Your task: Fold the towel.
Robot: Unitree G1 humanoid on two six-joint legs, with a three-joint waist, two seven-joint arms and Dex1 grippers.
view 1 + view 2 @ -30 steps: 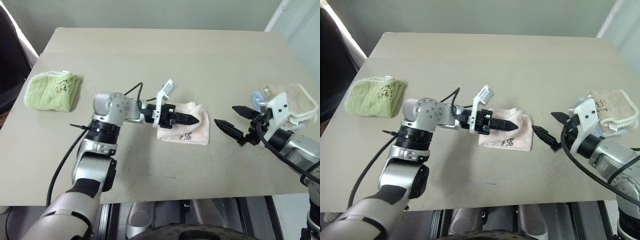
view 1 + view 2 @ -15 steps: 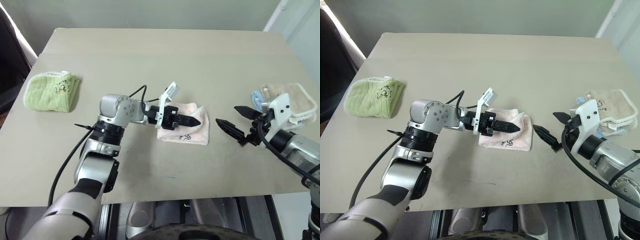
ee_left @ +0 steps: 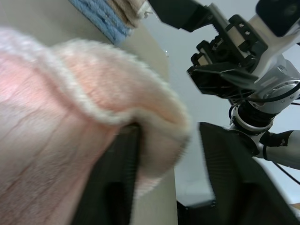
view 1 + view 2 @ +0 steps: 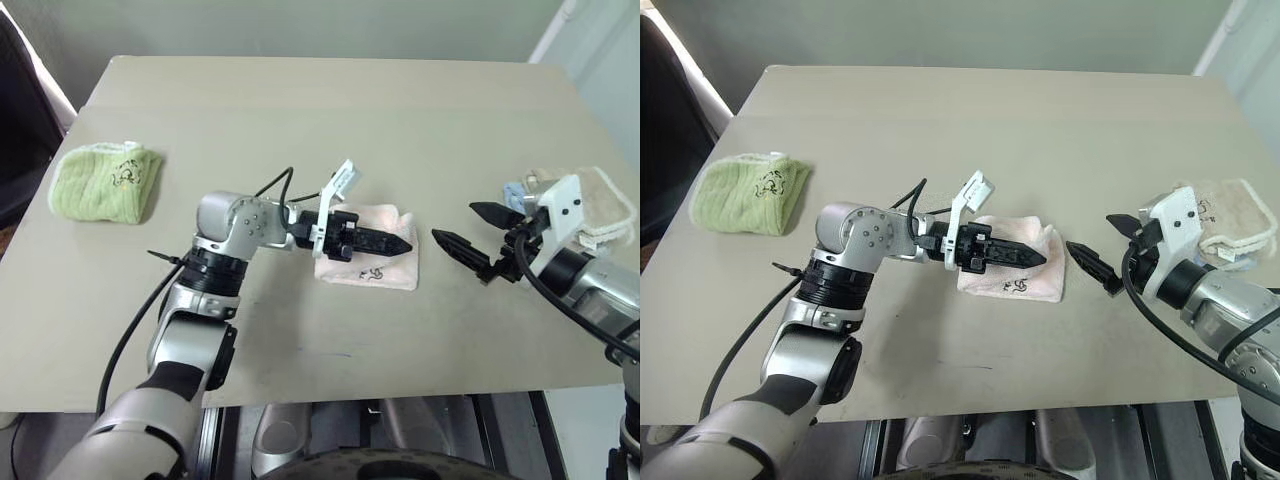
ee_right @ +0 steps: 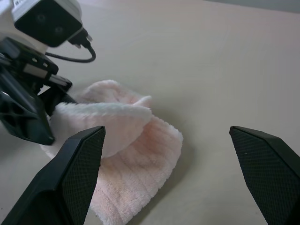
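The pink towel (image 4: 368, 258) lies folded into a small pad just right of centre in the left eye view, on the tan desk (image 4: 330, 120). Its upper layer is lifted into a soft hump, and a small black mark shows on the lower layer near the front edge. The left gripper (image 4: 392, 241) reaches in from the left and lies over the towel, its tips near the towel's right edge. In the left wrist view its jaws stand parted, with the raised fold of towel between the two fingers (image 3: 117, 183); whether they still pinch it cannot be told. The right gripper (image 4: 478, 238) hangs above the desk to the right of the towel, apart from it, its jaws spread wide and holding nothing. A green towel (image 4: 105, 183) sits at the left edge of the frame. At the right edge a cream towel (image 4: 600, 200) lies on a blue one (image 4: 514, 192), behind the right gripper
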